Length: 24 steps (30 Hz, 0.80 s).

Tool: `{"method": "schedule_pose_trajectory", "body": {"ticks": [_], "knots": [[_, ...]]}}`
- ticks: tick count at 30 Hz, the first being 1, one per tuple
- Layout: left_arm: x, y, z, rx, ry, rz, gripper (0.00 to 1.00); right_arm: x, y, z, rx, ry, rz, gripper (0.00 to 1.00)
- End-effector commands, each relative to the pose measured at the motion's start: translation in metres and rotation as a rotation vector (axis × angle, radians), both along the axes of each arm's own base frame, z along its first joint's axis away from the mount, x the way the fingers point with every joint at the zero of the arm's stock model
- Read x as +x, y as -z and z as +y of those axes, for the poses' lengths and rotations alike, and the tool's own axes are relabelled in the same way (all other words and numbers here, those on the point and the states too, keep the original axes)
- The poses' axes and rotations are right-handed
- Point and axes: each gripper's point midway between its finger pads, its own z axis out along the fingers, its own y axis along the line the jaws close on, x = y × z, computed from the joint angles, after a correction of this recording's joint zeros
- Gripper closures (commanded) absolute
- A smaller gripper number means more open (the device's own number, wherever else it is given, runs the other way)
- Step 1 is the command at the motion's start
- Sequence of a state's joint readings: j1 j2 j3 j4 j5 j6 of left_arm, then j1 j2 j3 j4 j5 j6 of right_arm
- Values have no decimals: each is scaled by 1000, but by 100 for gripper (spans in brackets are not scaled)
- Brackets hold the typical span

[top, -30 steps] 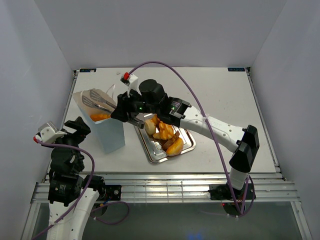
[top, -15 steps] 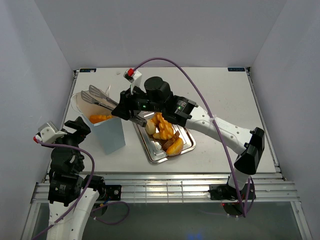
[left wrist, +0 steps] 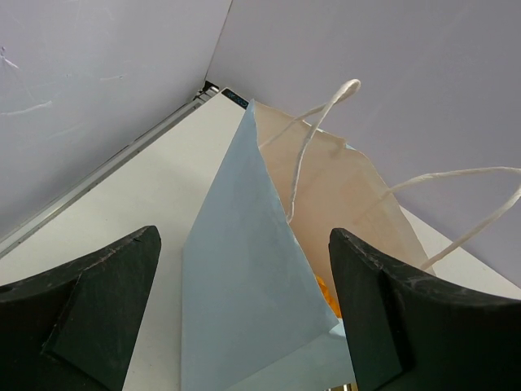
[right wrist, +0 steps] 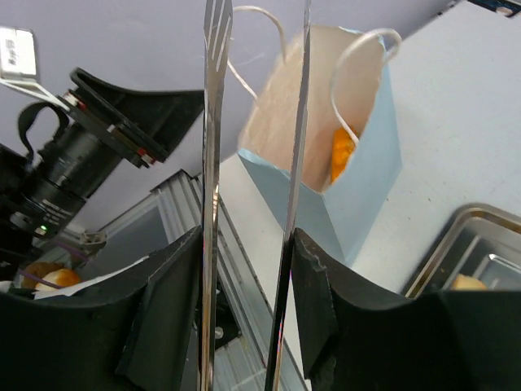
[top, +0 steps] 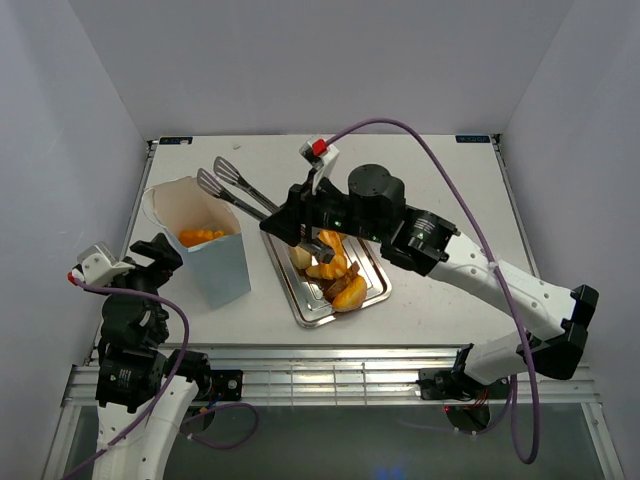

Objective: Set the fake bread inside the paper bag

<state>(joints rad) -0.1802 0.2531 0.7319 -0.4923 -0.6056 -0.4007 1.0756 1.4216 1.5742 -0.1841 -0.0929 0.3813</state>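
Note:
The pale blue paper bag (top: pixel 215 270) stands upright at the left, and orange fake bread (top: pixel 200 237) lies inside it. More fake bread (top: pixel 335 270) is piled on the silver tray (top: pixel 310 312). My right gripper (top: pixel 290 222) is shut on metal tongs (top: pixel 245 195), whose empty, spread tips hang above and just right of the bag's mouth. In the right wrist view the tongs (right wrist: pixel 213 122) point toward the bag (right wrist: pixel 366 179), with the bread (right wrist: pixel 340 153) inside it. My left gripper (top: pixel 160 252) is open and empty, just left of the bag (left wrist: pixel 244 269).
The tray's corner (right wrist: pixel 456 236) shows in the right wrist view. White string handles (left wrist: pixel 326 114) stick up from the bag. White walls close in the table on the left, back and right. A metal rail runs along the near edge (top: pixel 330 375).
My right arm has lifted the tongs out of the bag's mouth and swung them right and back; their tips are now empty. The left arm has not moved.

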Motion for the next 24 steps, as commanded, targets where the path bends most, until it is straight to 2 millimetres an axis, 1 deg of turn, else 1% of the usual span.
{"method": "schedule_pose_trajectory", "body": {"ticks": [1,2,4,5,6,7,8,9,10,11,12,13,14,15,16,18,19,22,24], "knots": [[2,1,-3,7,17,4,5,2,-3,-25,16,84,-31,49],[2,2,-3,7,19,6,5,6,6,-38,7,136,-31,49],[2,2,-4,8,22,5,5,5,16,-49,-2,164,-26,49],[2,1,-3,8,20,3,5,5,25,-59,-12,188,-22,49],[2,2,-4,8,23,5,5,5,29,-66,-16,205,-20,49],[2,1,-4,8,25,3,5,2,27,-76,-4,221,-25,49],[2,2,-4,8,26,5,5,6,33,-84,-11,259,-22,49],[2,0,-5,8,28,0,5,7,51,-89,-41,280,-7,49],[2,1,-4,8,26,3,5,8,58,-95,-50,304,-1,49],[2,1,-5,8,28,2,5,10,58,-107,-40,348,-5,49],[2,0,-4,7,26,-1,5,11,77,-113,-68,369,11,49],[2,1,-5,8,28,0,5,12,83,-117,-74,388,17,49],[2,1,-5,9,29,2,5,14,86,-126,-71,422,17,49],[3,1,-6,8,32,2,5,16,93,-130,-79,438,26,49],[2,1,-6,9,34,1,5,15,107,-134,-100,450,38,49],[3,1,-6,9,37,1,5,19,122,-141,-131,486,51,49],[3,1,-7,8,40,-1,5,21,134,-144,-156,502,62,49],[4,1,-7,8,42,0,5,30,151,-152,-221,553,64,49],[4,2,-8,10,46,4,5,38,158,-160,-252,591,68,48]]}}
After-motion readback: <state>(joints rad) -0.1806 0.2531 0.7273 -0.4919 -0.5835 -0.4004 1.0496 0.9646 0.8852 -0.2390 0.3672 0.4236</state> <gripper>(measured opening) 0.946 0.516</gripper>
